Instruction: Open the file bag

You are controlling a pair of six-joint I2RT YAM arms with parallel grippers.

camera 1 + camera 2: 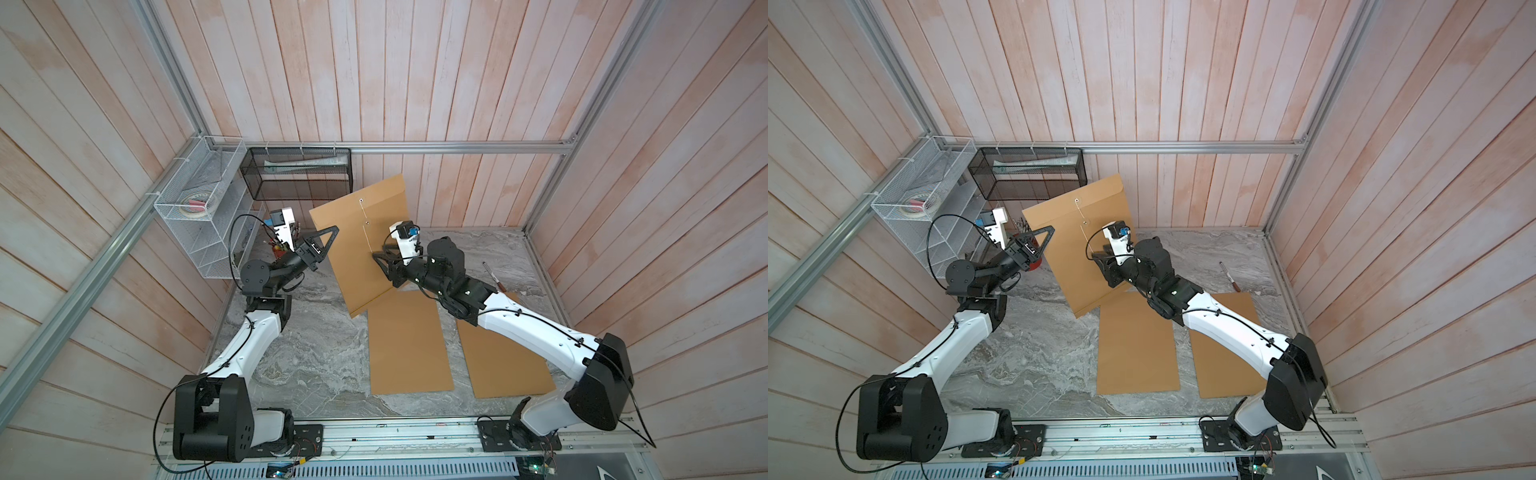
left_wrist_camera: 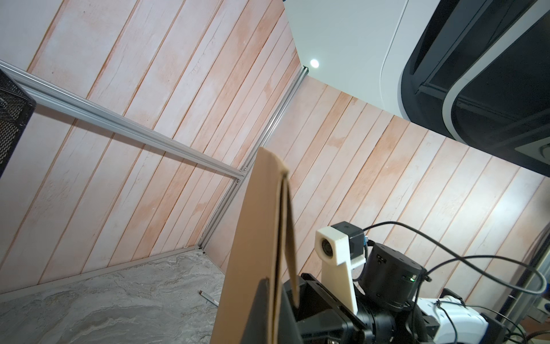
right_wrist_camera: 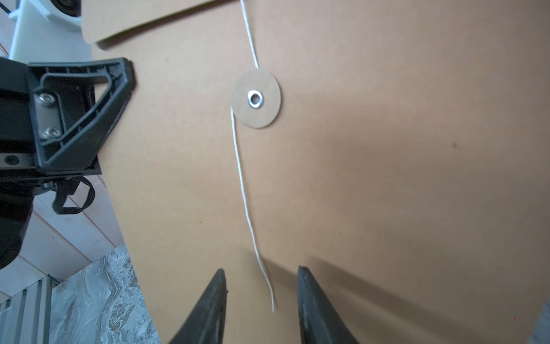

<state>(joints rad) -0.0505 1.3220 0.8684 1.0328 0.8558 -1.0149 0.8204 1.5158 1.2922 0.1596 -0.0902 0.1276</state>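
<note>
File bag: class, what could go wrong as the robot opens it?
The string hangs loose between the open jaws of the right gripper; closing may miss it. It tucks behind the disc, so pulling could snag. The left gripper pinches the file bag only at its edge; a tug might twist it free.

the file bag [image 1: 353, 266] stands tilted, left gripper [image 1: 333, 231] on its left edge, right gripper [image 1: 376, 254] facing it; two envelopes [image 1: 409, 345] lie on the table [image 1: 299, 365] before it.

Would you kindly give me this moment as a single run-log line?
left gripper: shut on file bag edge | right gripper: open, string end loose between jaws | file bag: raised, leaning | flap: folded over
</note>
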